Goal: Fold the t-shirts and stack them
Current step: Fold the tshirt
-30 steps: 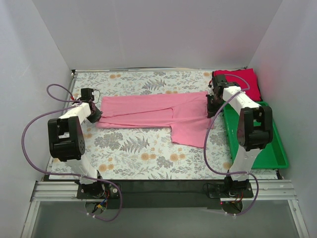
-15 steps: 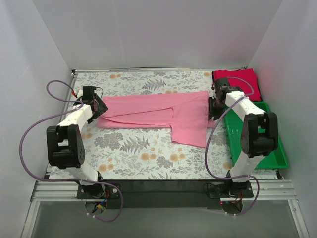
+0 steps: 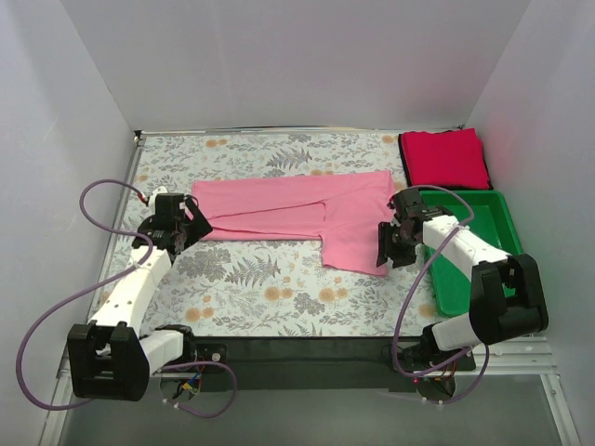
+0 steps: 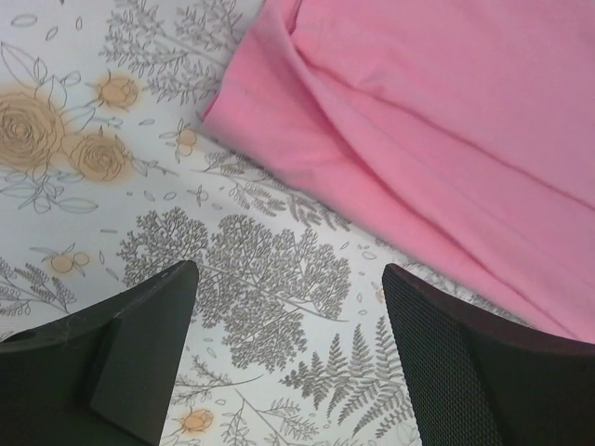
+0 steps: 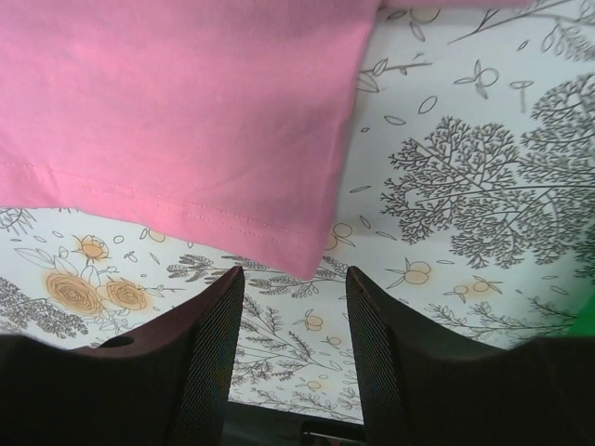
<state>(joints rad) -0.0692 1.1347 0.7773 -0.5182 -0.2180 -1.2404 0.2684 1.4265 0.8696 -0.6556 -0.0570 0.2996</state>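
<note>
The light pink t-shirt (image 3: 297, 209) lies half folded across the middle of the floral cloth, one flap reaching toward the front right. The crimson red t-shirt (image 3: 446, 158) sits folded at the back right corner. My left gripper (image 3: 191, 226) hovers just off the pink shirt's left end, jaws open with only cloth pattern between them (image 4: 288, 307); the shirt's folded corner (image 4: 279, 139) is ahead of the fingers. My right gripper (image 3: 386, 246) stands open beside the flap's front right corner, whose hem (image 5: 307, 255) lies just ahead of the empty jaws (image 5: 293, 307).
A green plastic bin (image 3: 483, 242) stands along the right edge, under my right arm. The floral table cloth (image 3: 260, 279) covers the table. White walls close in the back and both sides. Purple cables loop off both arms.
Both grippers have opened and let go of the pink shirt's ends. The left arm has lifted, and the right one has pulled back toward the front, coming to the flap's front corner.
</note>
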